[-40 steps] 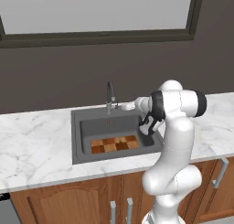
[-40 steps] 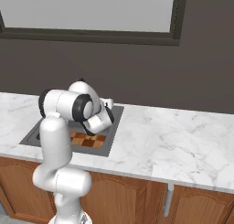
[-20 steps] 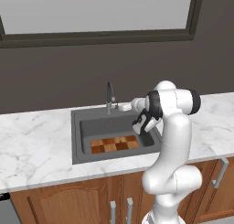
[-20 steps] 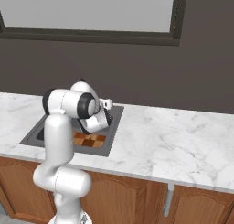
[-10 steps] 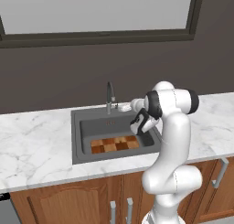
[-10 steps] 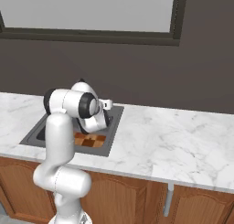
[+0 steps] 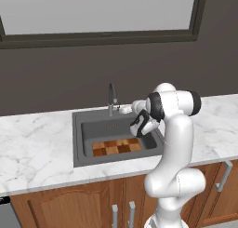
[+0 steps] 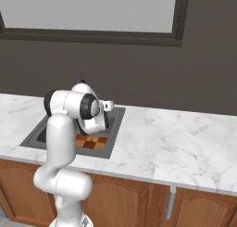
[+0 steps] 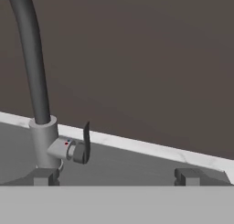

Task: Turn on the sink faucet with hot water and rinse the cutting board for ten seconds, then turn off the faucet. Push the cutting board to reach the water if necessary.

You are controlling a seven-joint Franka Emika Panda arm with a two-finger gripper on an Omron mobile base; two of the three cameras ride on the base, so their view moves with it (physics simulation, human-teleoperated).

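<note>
I log: faucet (image 9: 43, 141), matt grey metal; board (image 7: 117, 147), checkered wood; sink (image 7: 116, 130), matt dark grey; table (image 7: 32, 150), glossy white marble.

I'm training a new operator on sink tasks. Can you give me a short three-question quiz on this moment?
1. True or false: water is running from the faucet.
2. Where does the cutting board lie? A) on the counter left of the sink B) on the floor of the sink C) leaning against the window
3. Fill in: in the hand view, the faucet's lever stands nearer the ____ finger tip of the gripper.

Key:
1. False; no stream shows in either base view.
2. B
3. Left-hand; the jaws stand wide apart, with nothing between them.
</note>
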